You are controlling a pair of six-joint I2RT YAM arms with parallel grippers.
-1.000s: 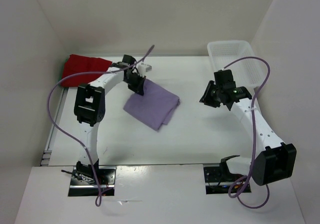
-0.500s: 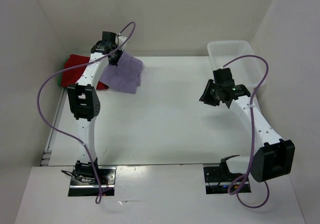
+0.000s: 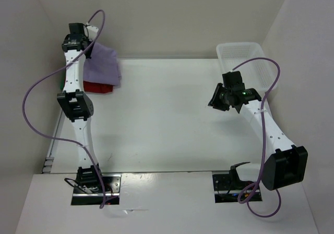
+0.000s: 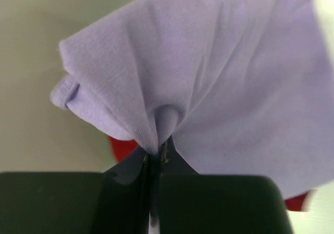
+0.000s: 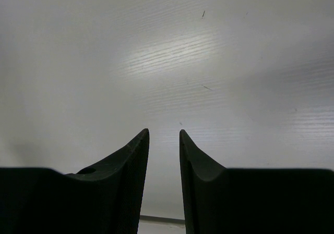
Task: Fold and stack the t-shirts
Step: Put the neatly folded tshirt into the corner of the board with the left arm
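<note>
A folded pale lavender t-shirt [image 3: 103, 64] hangs in the air at the far left, pinched by my left gripper [image 3: 87, 45], which is shut on its cloth. The left wrist view shows the lavender t-shirt [image 4: 209, 77] bunched into the left gripper [image 4: 158, 151], with the dark red t-shirt [image 4: 121, 146] showing below it. The dark red t-shirt [image 3: 99, 87] lies on the table under the hanging one, mostly hidden. My right gripper [image 3: 215, 101] hovers at the right with a narrow gap and nothing between its fingers [image 5: 134, 156].
A white lattice basket [image 3: 261, 62] stands at the back right corner. White walls close the table at the back and both sides. The right wrist view shows only bare white table [image 5: 167, 62].
My left arm has lifted the lavender t-shirt off the table's middle and swung it left and back, so it now hangs over the dark red t-shirt. The right arm has stayed still.
</note>
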